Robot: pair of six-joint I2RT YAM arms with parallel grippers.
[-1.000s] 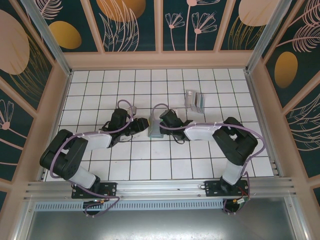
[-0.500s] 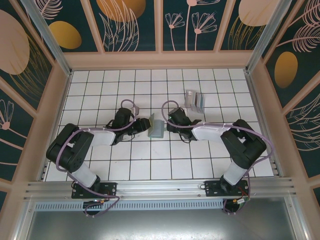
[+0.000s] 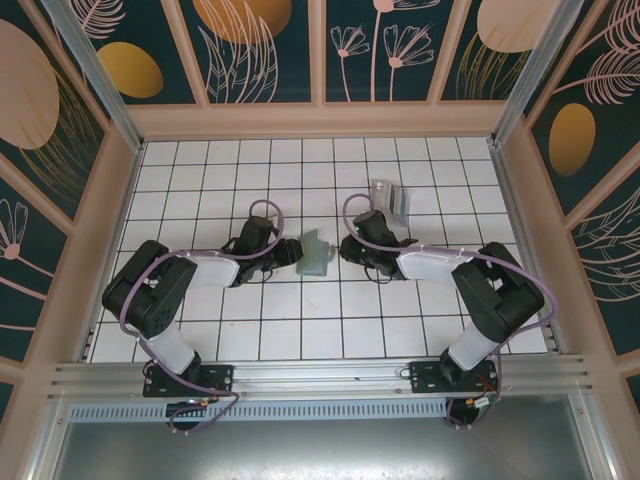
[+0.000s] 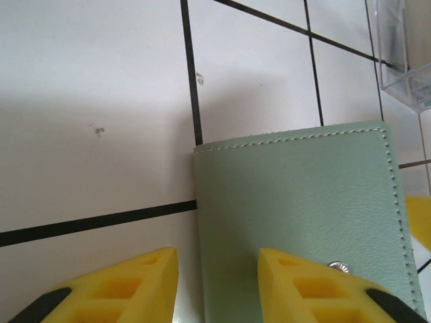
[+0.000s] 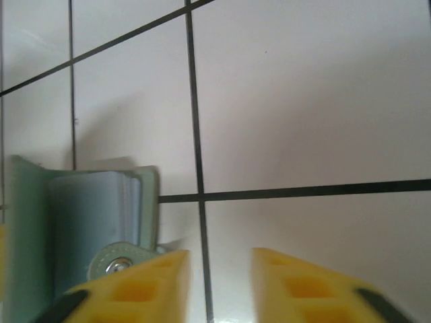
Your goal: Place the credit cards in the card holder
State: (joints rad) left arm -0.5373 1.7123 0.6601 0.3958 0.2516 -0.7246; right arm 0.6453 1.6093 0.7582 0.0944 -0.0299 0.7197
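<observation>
the right pincer [image 5: 221, 259] is withdrawn, half open, empty. the card holder [image 4: 296, 202] is left opened beside the half-open left pincer [image 4: 217, 259], ready for credit cards [image 3: 392, 205].

Credit cards [image 3: 390, 203] behind card holder [image 3: 313, 257], rightward

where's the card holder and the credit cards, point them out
card holder [image 3: 315, 262]: top external view, middle of its green face
credit cards [image 3: 392, 205]: top external view, middle of the fanned pile

Centre: card holder [image 3: 314, 256] boxed in, left gripper [image 3: 291, 254] and right gripper [image 3: 345, 249] flanking
Far right: credit cards [image 3: 390, 203] standing in the way
Near tiles [image 3: 300, 330]: wide open
</observation>
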